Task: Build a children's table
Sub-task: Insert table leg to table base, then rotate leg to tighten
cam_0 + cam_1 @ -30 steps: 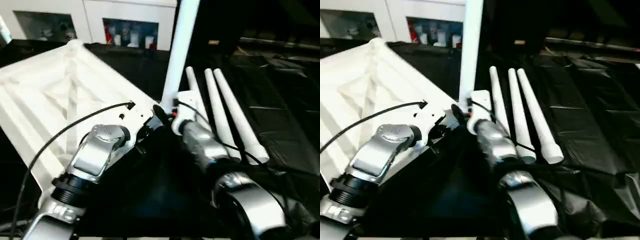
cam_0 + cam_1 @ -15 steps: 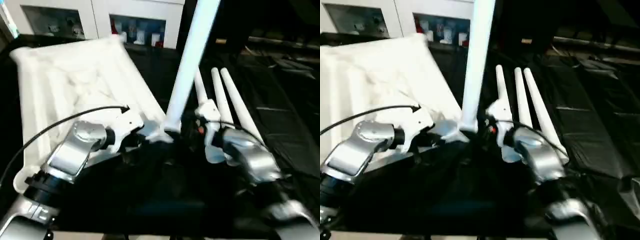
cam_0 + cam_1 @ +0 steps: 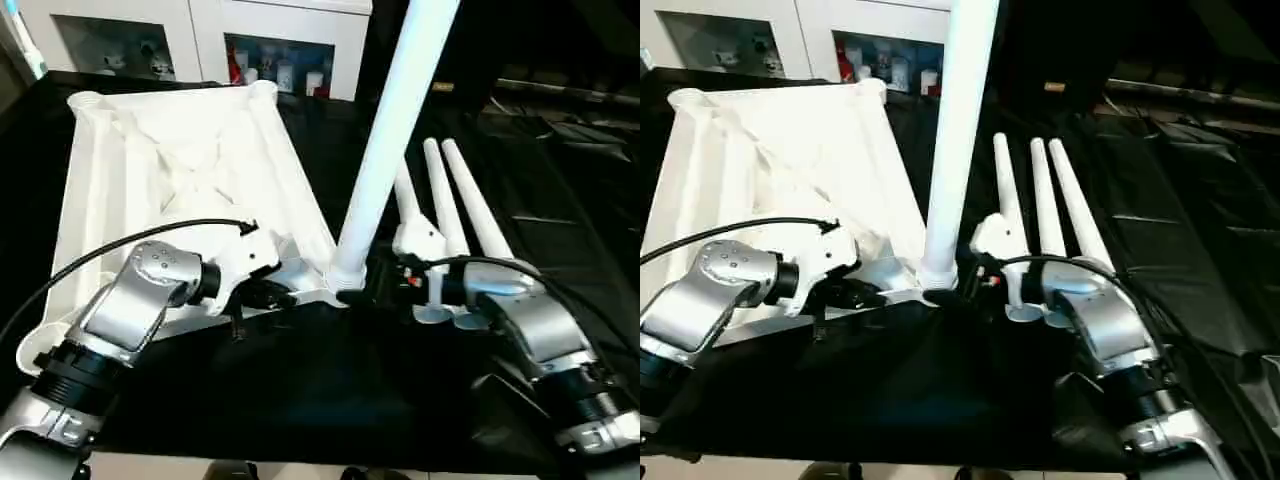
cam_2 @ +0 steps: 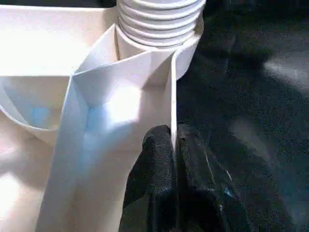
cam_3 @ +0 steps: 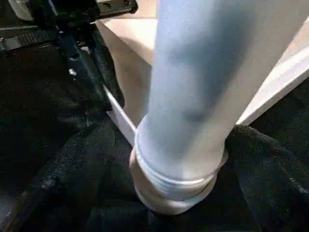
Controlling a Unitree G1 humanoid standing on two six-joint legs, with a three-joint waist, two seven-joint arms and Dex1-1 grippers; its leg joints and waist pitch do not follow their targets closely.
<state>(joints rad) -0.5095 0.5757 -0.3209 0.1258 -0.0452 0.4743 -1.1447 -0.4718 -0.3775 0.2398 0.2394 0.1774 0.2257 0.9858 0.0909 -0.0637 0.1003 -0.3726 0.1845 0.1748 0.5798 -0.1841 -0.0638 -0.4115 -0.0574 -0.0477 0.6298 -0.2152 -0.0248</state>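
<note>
White plastic makes up the upturned tabletop [image 3: 170,200], which lies ribbed side up on the black-covered worktop [image 3: 560,200], toward its left side, reaching back to the far edge where a white glass-door cabinet [image 3: 200,45] stands behind it. One long white leg [image 3: 395,130] stands tilted in the tabletop's near right corner socket [image 4: 159,29], its threaded end showing at the socket mouth. Three more legs [image 3: 1045,215] lie side by side on the worktop just right of it, running from near to far. The left gripper [image 4: 174,159] has its black fingers [image 4: 157,154] pressed together on a thin rib of the tabletop just beside that socket. The right gripper [image 3: 385,275] sits at the foot of the standing leg, its fingers spread wide to either side of the leg; whether they press on it cannot be told.
</note>
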